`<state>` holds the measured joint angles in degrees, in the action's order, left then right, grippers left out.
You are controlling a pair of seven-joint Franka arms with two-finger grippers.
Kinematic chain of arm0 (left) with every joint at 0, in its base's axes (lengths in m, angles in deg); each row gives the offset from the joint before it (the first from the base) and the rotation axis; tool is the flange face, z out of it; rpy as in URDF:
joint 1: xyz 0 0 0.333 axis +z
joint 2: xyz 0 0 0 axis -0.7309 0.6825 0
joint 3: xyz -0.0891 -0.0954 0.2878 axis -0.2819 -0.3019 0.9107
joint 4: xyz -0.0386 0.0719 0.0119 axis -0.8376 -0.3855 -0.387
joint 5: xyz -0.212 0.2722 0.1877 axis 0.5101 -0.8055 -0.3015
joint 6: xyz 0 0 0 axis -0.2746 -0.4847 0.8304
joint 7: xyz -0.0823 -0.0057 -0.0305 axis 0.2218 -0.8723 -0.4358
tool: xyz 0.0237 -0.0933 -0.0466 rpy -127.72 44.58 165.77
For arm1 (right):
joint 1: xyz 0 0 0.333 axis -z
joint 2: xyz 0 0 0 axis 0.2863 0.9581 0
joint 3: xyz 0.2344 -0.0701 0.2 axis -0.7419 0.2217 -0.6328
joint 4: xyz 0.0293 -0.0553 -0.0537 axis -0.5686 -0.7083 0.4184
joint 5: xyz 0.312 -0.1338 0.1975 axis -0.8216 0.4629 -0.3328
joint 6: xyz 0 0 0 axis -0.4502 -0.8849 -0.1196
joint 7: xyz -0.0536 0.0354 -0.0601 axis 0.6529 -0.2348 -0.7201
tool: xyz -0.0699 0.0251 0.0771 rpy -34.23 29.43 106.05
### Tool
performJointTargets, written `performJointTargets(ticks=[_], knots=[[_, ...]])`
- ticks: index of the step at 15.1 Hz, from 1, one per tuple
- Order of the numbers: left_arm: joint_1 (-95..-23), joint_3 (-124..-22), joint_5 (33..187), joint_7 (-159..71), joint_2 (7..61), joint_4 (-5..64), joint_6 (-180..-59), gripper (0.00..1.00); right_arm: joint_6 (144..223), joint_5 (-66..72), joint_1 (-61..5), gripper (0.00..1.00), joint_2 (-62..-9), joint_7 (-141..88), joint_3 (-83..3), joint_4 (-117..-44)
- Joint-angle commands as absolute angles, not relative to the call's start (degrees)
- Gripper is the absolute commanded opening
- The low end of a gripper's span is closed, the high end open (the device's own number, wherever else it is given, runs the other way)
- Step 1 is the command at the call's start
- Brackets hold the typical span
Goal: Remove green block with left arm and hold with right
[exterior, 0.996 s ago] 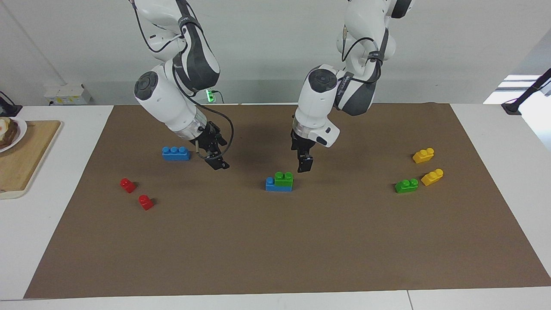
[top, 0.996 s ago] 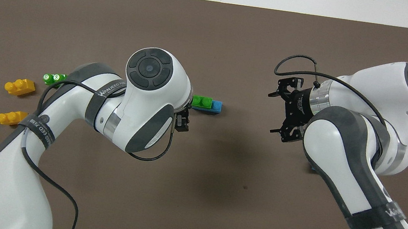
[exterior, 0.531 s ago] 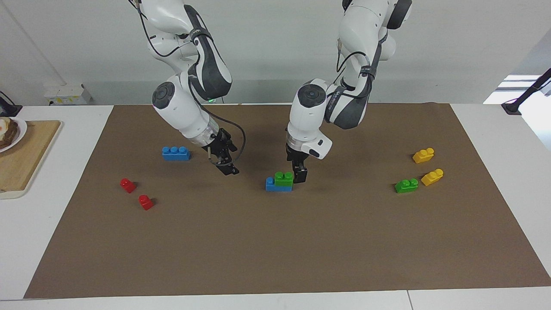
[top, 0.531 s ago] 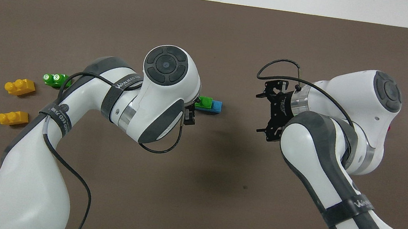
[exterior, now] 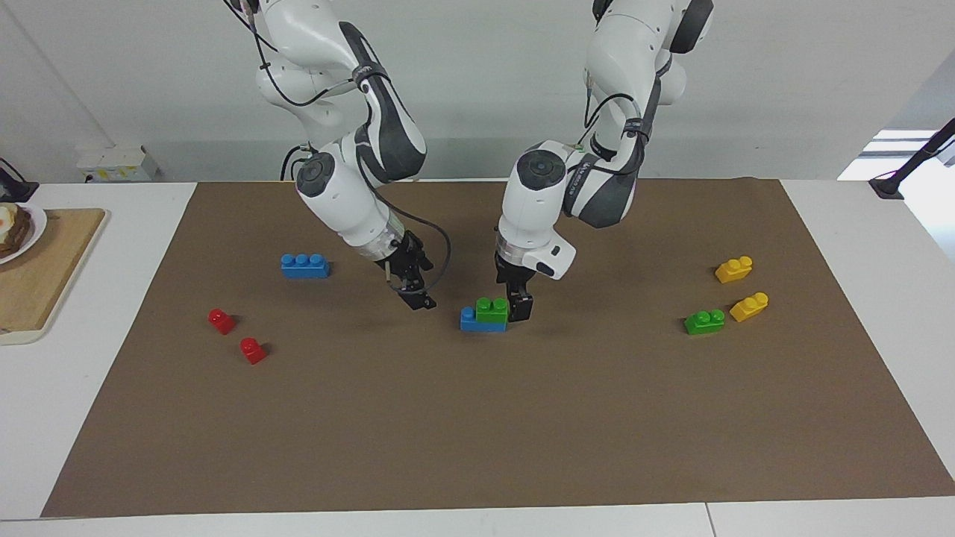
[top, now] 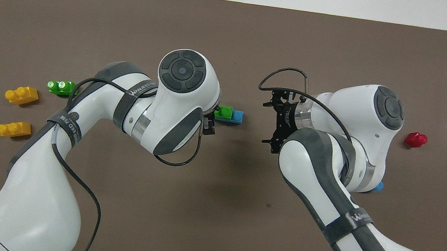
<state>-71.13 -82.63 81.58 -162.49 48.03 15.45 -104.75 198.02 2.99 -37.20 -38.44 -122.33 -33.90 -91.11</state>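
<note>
The green block (exterior: 492, 309) sits on one end of a blue brick (exterior: 471, 321) in the middle of the brown mat; in the overhead view the green block (top: 222, 111) and the blue brick (top: 237, 116) show past the left arm's wrist. My left gripper (exterior: 520, 305) hangs open above the green block at the end toward the left arm; I cannot tell if it touches. My right gripper (exterior: 418, 297) hangs open and empty well above the mat, beside the stack toward the right arm's end, a short gap away. It also shows in the overhead view (top: 272, 122).
A second green brick (exterior: 704, 321) and two yellow bricks (exterior: 733, 269) (exterior: 749, 306) lie toward the left arm's end. A blue three-stud brick (exterior: 304, 265) and two red bricks (exterior: 221, 321) (exterior: 253, 350) lie toward the right arm's end. A wooden board (exterior: 37, 276) lies off the mat.
My left gripper has come down and in toward the green block. My right gripper has moved over the mat toward the stack. No brick has moved.
</note>
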Motion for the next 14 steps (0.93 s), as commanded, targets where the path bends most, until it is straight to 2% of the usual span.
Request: performJointTargets(ticks=[1,14], knots=[[-72.10,-81.87,80.04,-163.92,49.44,14.66,-106.80,1.00,201.94,1.37,-38.87,0.97,-36.07,-122.80,-33.86,-90.79],[-72.45,-81.87,79.95,-163.65,50.23,17.04,-108.74,1.00,208.90,-0.12,-42.47,0.98,-31.32,-122.97,-33.86,-90.97]])
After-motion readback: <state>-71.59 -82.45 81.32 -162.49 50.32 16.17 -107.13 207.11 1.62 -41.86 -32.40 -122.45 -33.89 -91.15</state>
